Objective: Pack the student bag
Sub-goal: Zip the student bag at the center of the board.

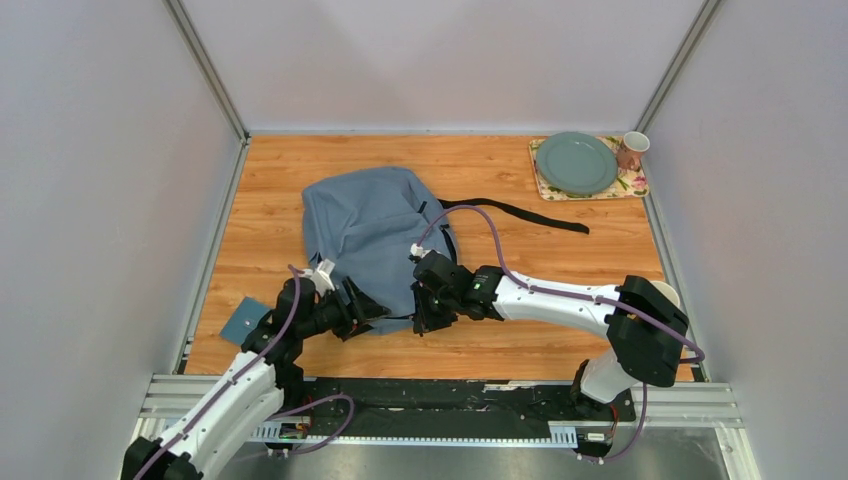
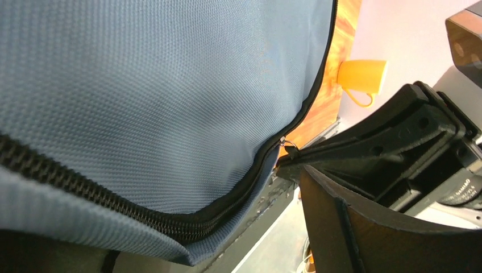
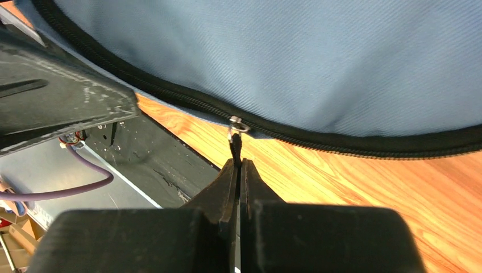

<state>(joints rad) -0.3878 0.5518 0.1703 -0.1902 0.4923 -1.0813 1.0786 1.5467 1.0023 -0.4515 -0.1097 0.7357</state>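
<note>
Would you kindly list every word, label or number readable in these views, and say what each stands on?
White print on the right arm's black housing: cut off at the frame edge and too blurred to read.
Backpack, plate, mug, yellow cup: no lettering visible.
Nothing else carries text, so nothing can be quoted.

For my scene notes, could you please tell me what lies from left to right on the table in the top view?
blue card → bag → plate → cup
</note>
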